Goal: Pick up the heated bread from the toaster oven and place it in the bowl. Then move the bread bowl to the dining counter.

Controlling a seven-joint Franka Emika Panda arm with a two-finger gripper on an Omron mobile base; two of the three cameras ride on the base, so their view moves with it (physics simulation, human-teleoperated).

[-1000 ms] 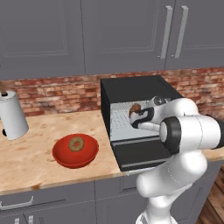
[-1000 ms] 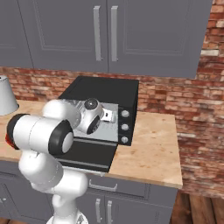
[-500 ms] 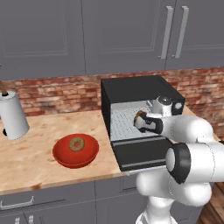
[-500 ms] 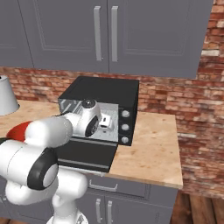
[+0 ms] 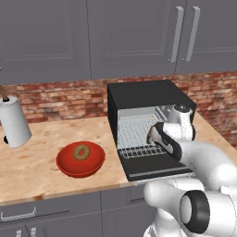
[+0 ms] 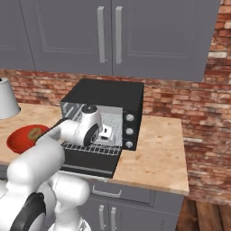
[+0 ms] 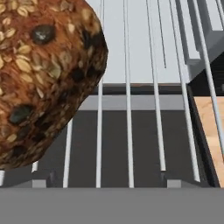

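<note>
The black toaster oven [image 5: 148,95] [image 6: 106,97] stands on the wood counter with its door dropped open. My gripper [image 5: 156,135] [image 6: 106,134] reaches into it, low over the wire rack [image 7: 144,87], and stands open. The heated bread [image 7: 41,74], dark brown and seeded, lies on the rack very close to the hand, off to the upper left of the hand view and not between the jaws. My hand hides it in both base views. The red bowl [image 5: 81,159] [image 6: 22,139] sits on the counter left of the oven, with a tan bagel [image 5: 82,152] in it. The dining counter is out of view.
A white paper towel roll stands at the far left of the counter by the brick wall. The oven's open door [image 5: 155,167] juts out to the counter's front edge. Grey wall cabinets [image 5: 134,37] hang above. Bare counter [image 6: 158,149] lies right of the oven.
My hand has drawn back and lower toward the oven's opening over the rack. The bread, seen beside the hand a second ago, is now hidden behind it in the left base view.
</note>
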